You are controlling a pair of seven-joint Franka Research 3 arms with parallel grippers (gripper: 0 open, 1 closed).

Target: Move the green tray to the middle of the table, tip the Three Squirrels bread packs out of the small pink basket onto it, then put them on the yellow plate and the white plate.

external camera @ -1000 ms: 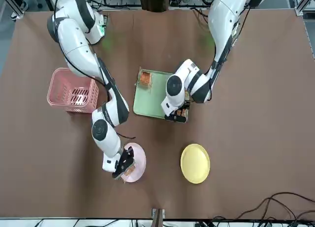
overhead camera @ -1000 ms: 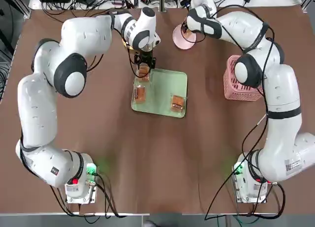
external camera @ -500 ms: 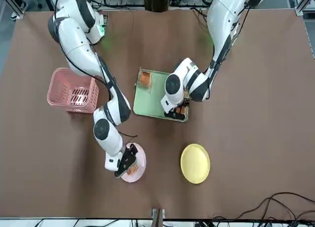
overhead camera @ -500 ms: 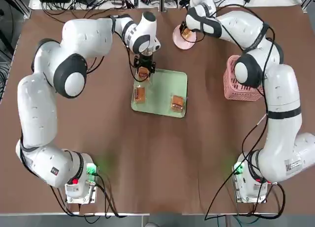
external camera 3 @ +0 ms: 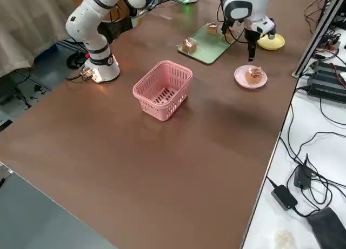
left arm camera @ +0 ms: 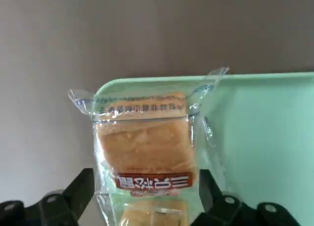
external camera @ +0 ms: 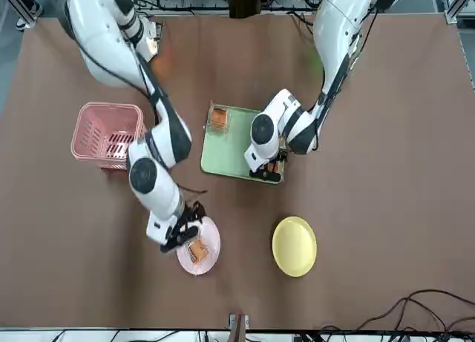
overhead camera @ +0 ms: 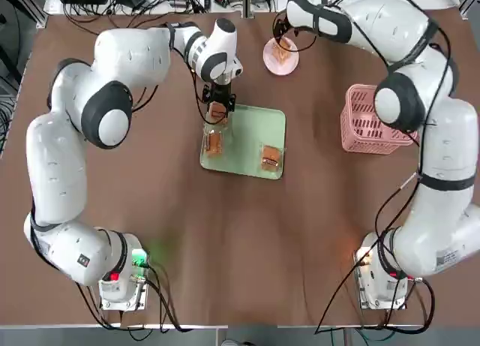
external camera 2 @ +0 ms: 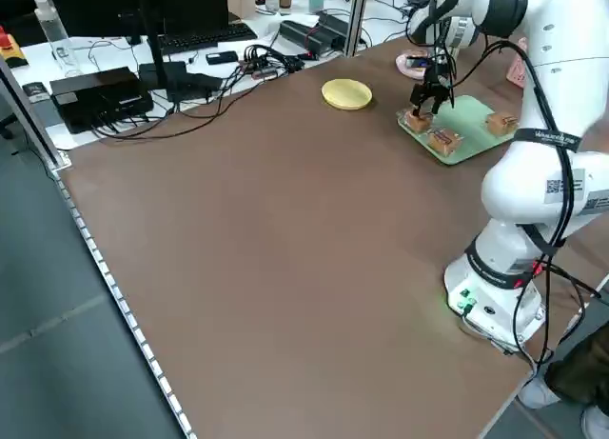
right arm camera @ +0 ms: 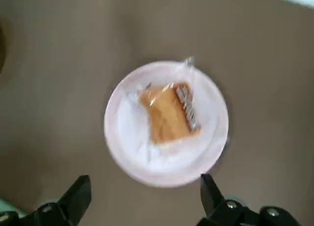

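The green tray (overhead camera: 247,128) lies mid-table with three Three Squirrels bread packs on it: one at its far left corner (left arm camera: 144,138), one beside that (overhead camera: 214,142), one at the near right (overhead camera: 270,157). My left gripper (overhead camera: 218,106) stands open over the corner pack, a finger (left arm camera: 81,187) on either side of it. A fourth pack (right arm camera: 169,113) rests on the white plate (right arm camera: 127,152). Just off that plate, my right gripper (external camera: 184,227) hangs open and holds nothing. The yellow plate (external camera: 295,245) is bare. The small pink basket (overhead camera: 371,119) stands upright at the right.
Cables and boxes crowd the bench beyond the table's far edge (external camera 2: 190,72). Bare brown tabletop (overhead camera: 240,241) stretches between the tray and the two arm bases.
My right gripper opened, left its pack on the white plate and drew up and away from it. The left gripper shifted slightly and now straddles the corner pack.
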